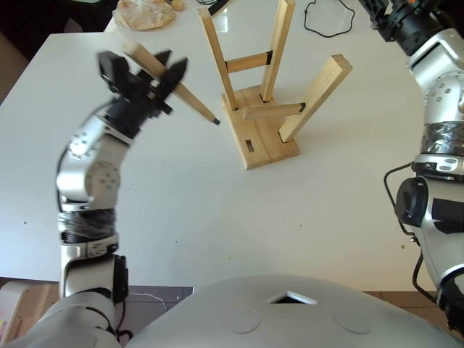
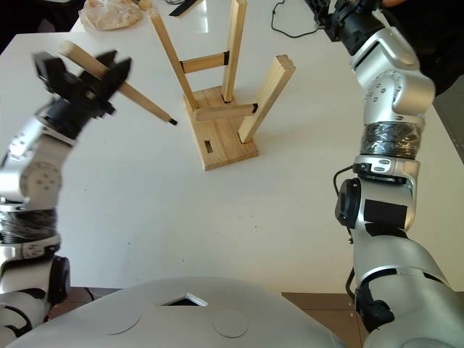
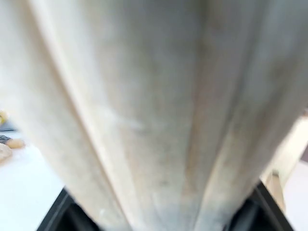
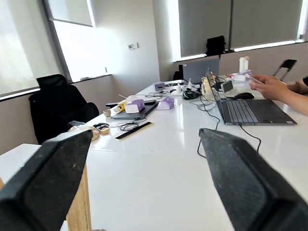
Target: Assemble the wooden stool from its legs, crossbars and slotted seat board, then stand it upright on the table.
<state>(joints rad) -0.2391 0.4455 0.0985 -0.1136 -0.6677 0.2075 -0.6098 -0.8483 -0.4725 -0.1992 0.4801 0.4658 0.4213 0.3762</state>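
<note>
The pale wooden stool (image 1: 264,116) is partly built and stands upside down near the far middle of the white table (image 1: 217,217). Its slotted seat board (image 1: 272,141) lies flat on the tabletop. Two slim square legs (image 1: 217,58) rise from the board, joined high up by a short crossbar with dark ends (image 1: 248,63). A broader leg (image 1: 317,96) leans outward towards the robot's right, and a second crossbar (image 1: 274,111) juts from it, its other end free. One dark rectangular slot (image 1: 250,145) near the board's closer end is open.

A loose wooden leg (image 1: 190,98) slants down from left to right. Its dark tip sits just beside the board's left edge and is not in any slot. The left claw (image 1: 141,61) pinches the upper part of this leg between its black fingers (image 1: 174,72), holding it above the table to the left of the stool. In the left wrist view the wood passes close in front of the camera.

The right claw (image 4: 144,139) is raised at the table's far right, well apart from the stool, its two black fingers (image 4: 57,168) spread wide with nothing between them.

A crumpled clear bag with something tan inside (image 1: 145,13) and a looped black cable (image 1: 330,22) lie along the far edge. An open grey laptop (image 4: 250,110) sits farther back.
</note>
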